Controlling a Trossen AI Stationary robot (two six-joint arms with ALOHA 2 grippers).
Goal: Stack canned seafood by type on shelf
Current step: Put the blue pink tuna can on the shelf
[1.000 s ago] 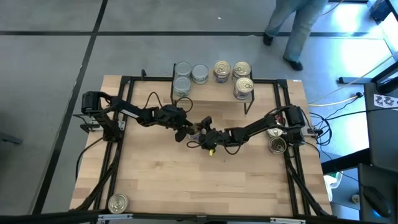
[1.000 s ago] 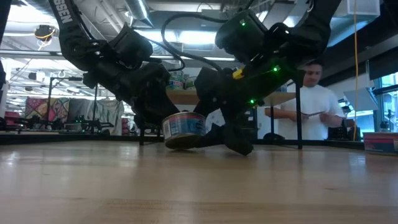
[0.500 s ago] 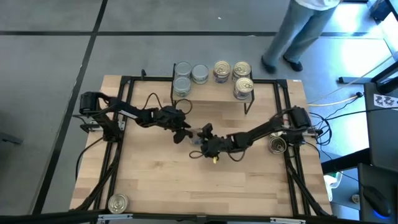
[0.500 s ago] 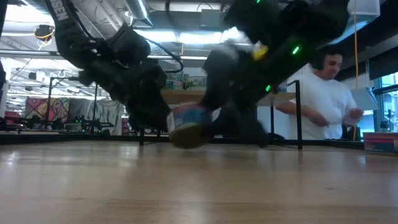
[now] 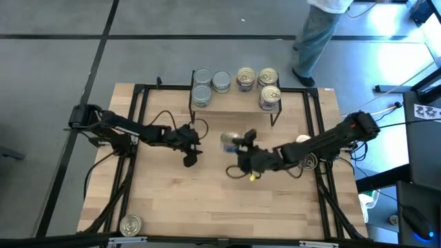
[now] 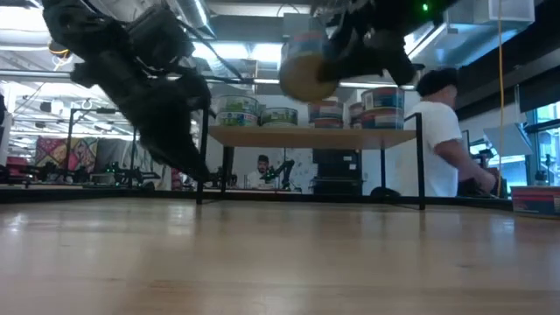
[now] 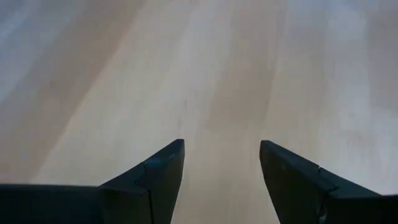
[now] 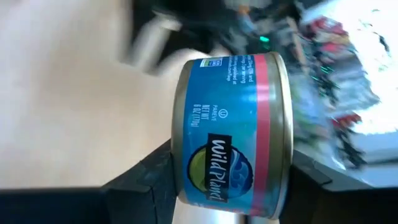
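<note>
Now the right tool [image 5: 238,143] pinches 1 blue tin [image 8: 231,134] short of the shelf [image 5: 238,101]; the spread left tool [image 5: 189,154] waits; it should seat squarely on matching tins.

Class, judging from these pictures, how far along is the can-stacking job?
Done: silver-topped cans sit on the left of the shelf and gold-topped cans on its right. In hand: the right tool grips a blue-labelled can lifted off the table, while the left tool is open and empty. Left: cans near the right edge and a front corner can.
</note>
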